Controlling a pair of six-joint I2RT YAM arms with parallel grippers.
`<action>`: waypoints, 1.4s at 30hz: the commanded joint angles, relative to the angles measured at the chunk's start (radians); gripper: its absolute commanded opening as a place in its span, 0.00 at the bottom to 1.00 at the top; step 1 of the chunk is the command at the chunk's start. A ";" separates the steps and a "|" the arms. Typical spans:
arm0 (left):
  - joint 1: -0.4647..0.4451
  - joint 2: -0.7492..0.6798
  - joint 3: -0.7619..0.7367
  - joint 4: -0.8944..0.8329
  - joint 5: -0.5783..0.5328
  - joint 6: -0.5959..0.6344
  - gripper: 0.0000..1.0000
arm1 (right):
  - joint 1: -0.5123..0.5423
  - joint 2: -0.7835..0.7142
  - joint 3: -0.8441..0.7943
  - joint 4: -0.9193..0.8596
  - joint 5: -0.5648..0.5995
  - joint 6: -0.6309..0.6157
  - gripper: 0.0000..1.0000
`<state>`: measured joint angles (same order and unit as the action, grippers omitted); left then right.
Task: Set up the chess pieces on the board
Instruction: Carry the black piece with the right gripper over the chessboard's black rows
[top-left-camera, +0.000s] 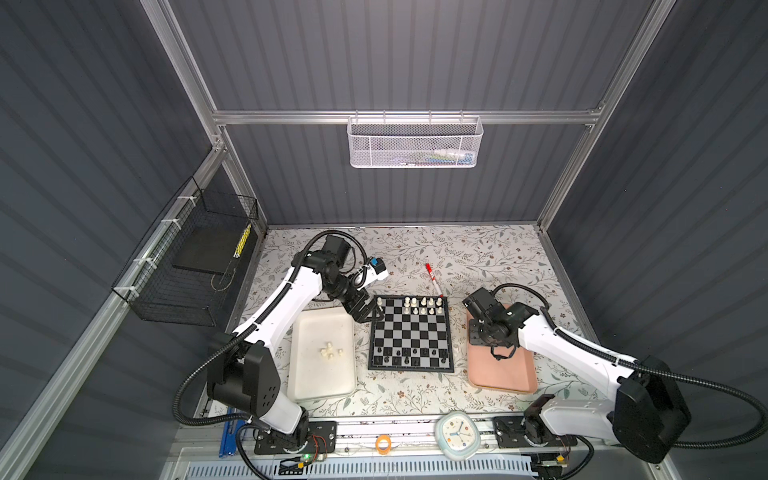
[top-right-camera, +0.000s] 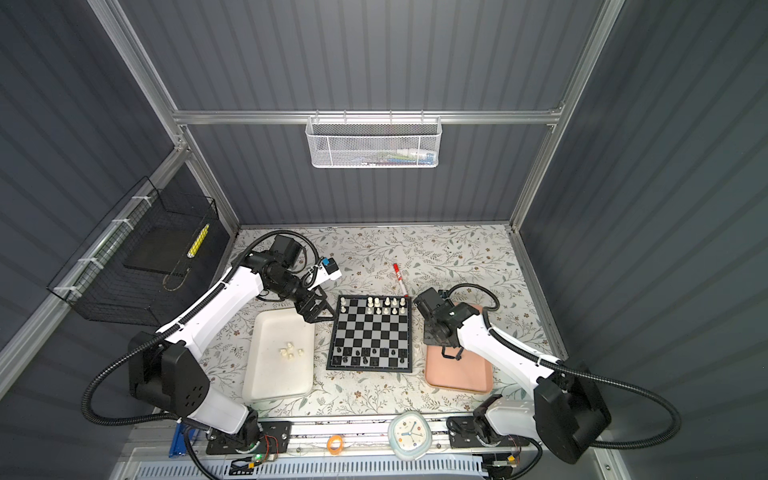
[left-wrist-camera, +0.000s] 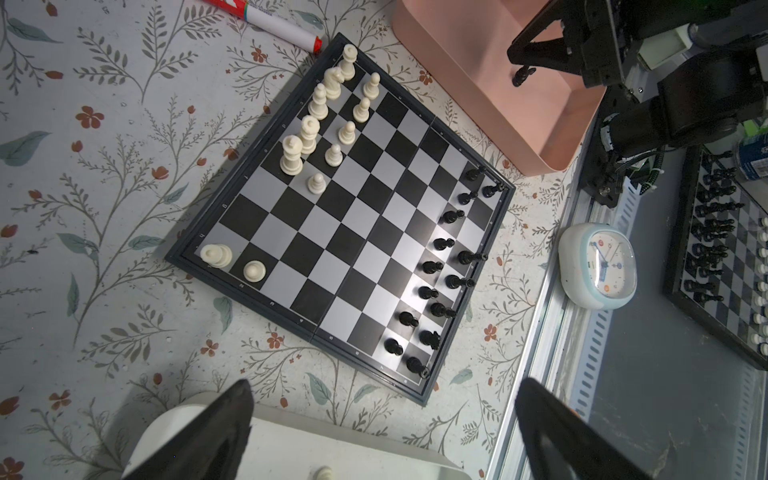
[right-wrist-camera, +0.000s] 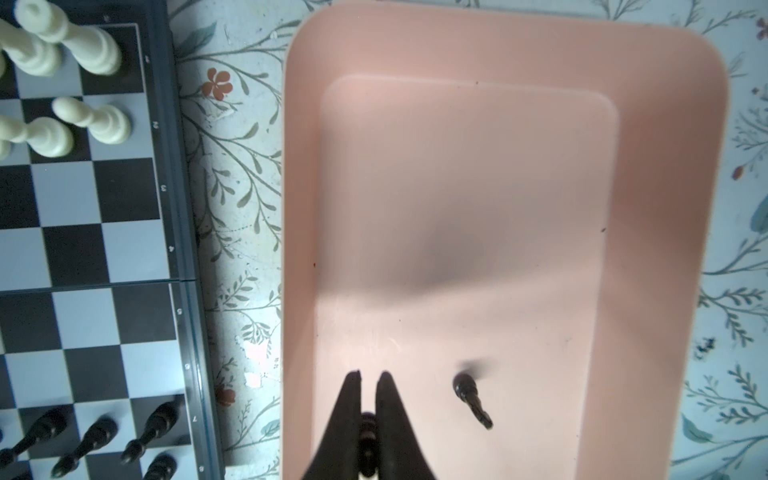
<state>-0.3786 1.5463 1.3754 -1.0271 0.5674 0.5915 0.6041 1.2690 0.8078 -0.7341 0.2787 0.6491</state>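
Right wrist view shows the right gripper (right-wrist-camera: 369, 376) low over the pink tray (right-wrist-camera: 665, 166), its jaws pressed together on a black chessman (right-wrist-camera: 368, 432) pinched between the fingers. A loose black chessman (right-wrist-camera: 471, 397) rests on the tray floor near the fingers, apart from them; whether it stands or lies cannot be told. In both top views the board (top-left-camera: 409, 332) lies flat on the floral table mat (top-left-camera: 478, 253), between the white tray (top-left-camera: 322, 382) on its left and the pink tray on its right. White chess pieces (top-left-camera: 422, 305) occupy the two far rows of the board, with gaps. Black chess pieces (top-left-camera: 411, 357) occupy the two near rows, also with gaps. A small cluster of spare white pieces (top-left-camera: 330, 352) sits in the white tray. The left gripper (top-left-camera: 372, 316) hovers at the far left corner of the board, above the far end of the white tray, its jaws spread wide and holding nothing. In the left wrist view both fingers (left-wrist-camera: 232, 428) frame the near edge of the picture. A red-capped marker (top-left-camera: 433, 279) lies on the mat just beyond the board. A clock (top-left-camera: 457, 434) sits on the front rail.
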 joint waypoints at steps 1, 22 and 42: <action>-0.005 -0.037 -0.020 -0.001 -0.003 -0.004 0.99 | 0.024 -0.016 0.038 -0.039 0.045 0.027 0.11; -0.005 -0.123 -0.045 0.007 -0.066 0.016 1.00 | 0.223 0.037 0.172 -0.056 0.164 0.102 0.11; -0.005 -0.183 -0.078 -0.013 -0.106 -0.011 0.99 | 0.404 0.132 0.193 -0.002 0.221 0.200 0.11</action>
<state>-0.3790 1.3827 1.3163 -1.0088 0.4698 0.5911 0.9901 1.3846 0.9691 -0.7452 0.4629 0.8207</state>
